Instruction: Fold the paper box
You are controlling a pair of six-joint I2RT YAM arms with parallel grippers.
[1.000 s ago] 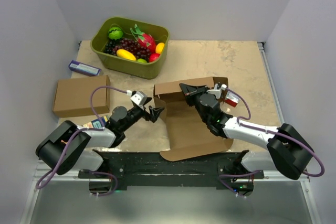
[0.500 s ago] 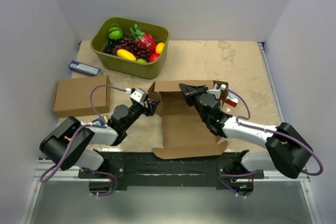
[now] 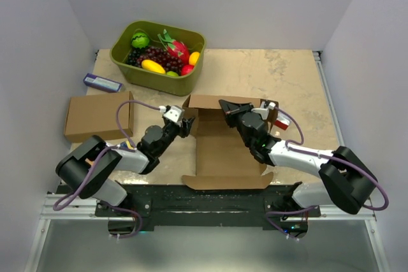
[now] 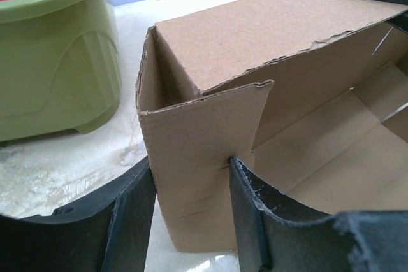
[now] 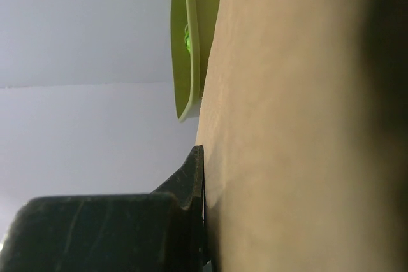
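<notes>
On the tan tabletop, only the right gripper is gripping the paper box, which is sitting just on the arms' side of the green fruit tub.
The left gripper is closing around the raised corner flap nearest the tub, and the right gripper is clamping the tub-side wall. The cardboard is looking light and stiff, likely bending only at creases, so gripping flap edges seems best.

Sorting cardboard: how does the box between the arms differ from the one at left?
The brown die-cut cardboard box between the arms lies open, walls half raised; the plain brown cardboard box at left is closed. The left claw is closing on the open one and the right claw grips it; the closed one sits untouched. Both: brown cardboard.
</notes>
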